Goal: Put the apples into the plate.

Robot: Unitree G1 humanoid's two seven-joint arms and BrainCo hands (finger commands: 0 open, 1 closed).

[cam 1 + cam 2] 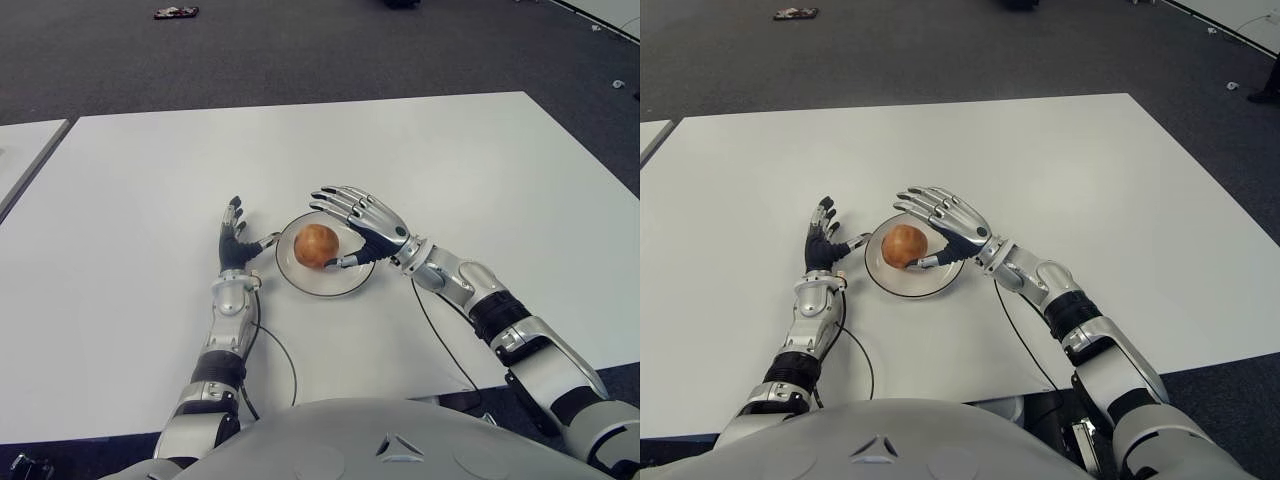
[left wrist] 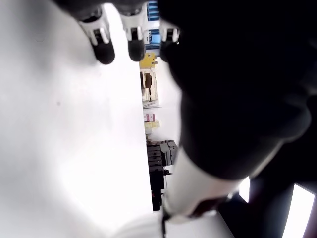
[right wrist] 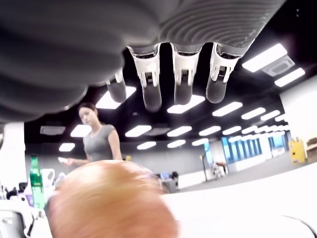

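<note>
Reddish-orange round apple (image 1: 316,245) sits in the small white round plate (image 1: 355,282) on my white bench (image 1: 480,170), my right hand (image 1: 362,226) just beside it, fingers spread, my left hand (image 1: 237,243) open beside the plate's left rim.

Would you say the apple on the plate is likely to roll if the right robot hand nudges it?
Probably: the apple is round, so it may roll. The plate rim might check it. The open right robot hand sits beside it.
</note>
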